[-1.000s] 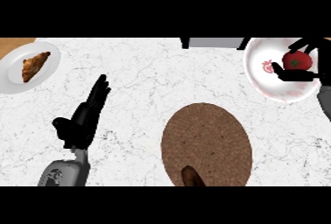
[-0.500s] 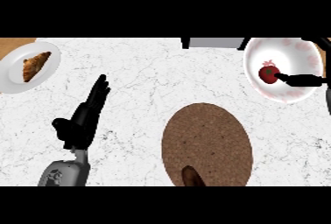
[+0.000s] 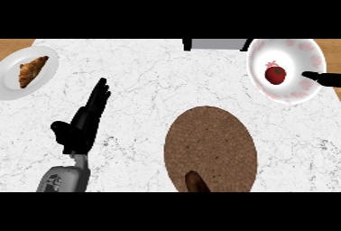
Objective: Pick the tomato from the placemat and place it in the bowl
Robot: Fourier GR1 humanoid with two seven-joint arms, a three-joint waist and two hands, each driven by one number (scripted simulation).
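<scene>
The tomato (image 3: pixel 275 74) lies inside the white bowl (image 3: pixel 296 92), just beside the tip of the right hand (image 3: pixel 323 78). Only a dark finger of that hand shows, coming in from the right edge over the bowl's rim, apart from the tomato; whether its fingers are spread or curled cannot be told. The left hand (image 3: pixel 85 122) rests released on the white marble desk (image 3: pixel 153 76), fingers straight and pointing away from the robot, holding nothing. Well to its right lies the brown oval placemat (image 3: pixel 210 146), with a small dark brown thing (image 3: pixel 195 181) at its near edge. Beyond the left hand's fingertips, to their left, sits a white plate (image 3: pixel 15 72) carrying a croissant (image 3: pixel 32 71).
</scene>
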